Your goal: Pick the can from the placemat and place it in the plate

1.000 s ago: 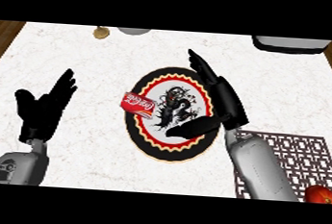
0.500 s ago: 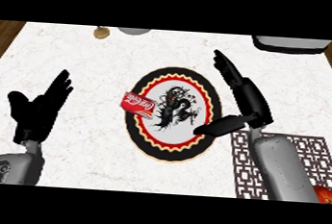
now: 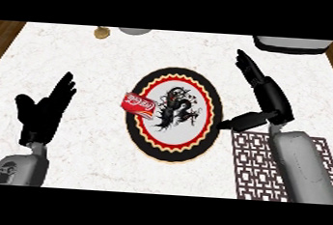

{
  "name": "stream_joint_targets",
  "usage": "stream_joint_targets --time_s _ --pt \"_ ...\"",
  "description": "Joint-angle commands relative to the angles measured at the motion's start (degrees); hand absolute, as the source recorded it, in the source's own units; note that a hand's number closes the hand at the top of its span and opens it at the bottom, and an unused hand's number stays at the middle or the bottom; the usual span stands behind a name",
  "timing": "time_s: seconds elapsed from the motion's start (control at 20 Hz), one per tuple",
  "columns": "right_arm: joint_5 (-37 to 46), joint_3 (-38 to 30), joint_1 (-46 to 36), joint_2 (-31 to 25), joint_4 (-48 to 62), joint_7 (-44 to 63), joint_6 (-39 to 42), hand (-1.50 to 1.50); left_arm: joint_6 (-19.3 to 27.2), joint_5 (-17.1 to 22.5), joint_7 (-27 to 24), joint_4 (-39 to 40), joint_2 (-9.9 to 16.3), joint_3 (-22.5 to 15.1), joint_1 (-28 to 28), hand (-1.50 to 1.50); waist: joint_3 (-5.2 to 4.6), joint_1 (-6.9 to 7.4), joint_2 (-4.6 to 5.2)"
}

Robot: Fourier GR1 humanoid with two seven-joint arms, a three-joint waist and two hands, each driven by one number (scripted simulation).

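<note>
Marble-white counter carries everything. Just left of the right hand sits the round black plate with dragon motif; the brown lattice placemat lies under that forearm. Lying on the plate's left rim, the red can looks delivered. Both hands, left hand included, hold nothing, fingers straight.

Bare table between left hand and plate: open lane. Can lies on plate's left rim, only obstacle on that side. Right hand open, just right of plate, above placemat. Far edge: small brown object, grey dish, grey container, all well apart from plate. Marble strip beyond plate free.
</note>
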Motion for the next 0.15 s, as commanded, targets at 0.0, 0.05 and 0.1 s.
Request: stream_joint_targets --time_s 0.0,0.05,0.1 --pt "2.1 0.8 2.7 -0.1 -3.3 2.2 0.4 -1.5 -2.1 1.0 1.7 -3.2 1.7 1.2 2.6 0.0 -0.01 -0.05 -0.09" --pt "0.4 -3.4 -3.1 -4.0 6.5 -2.2 3.5 -1.5 0.4 0.4 7.0 -6.7 -0.5 -0.9 1.1 0.0 0.02 0.31 -0.01" --pt "2.3 -1.6 -0.4 -1.9 5.9 -3.4 2.5 -1.5 -1.2 0.2 -2.2 0.8 0.6 1.5 1.4 0.0 -0.01 0.04 0.01"
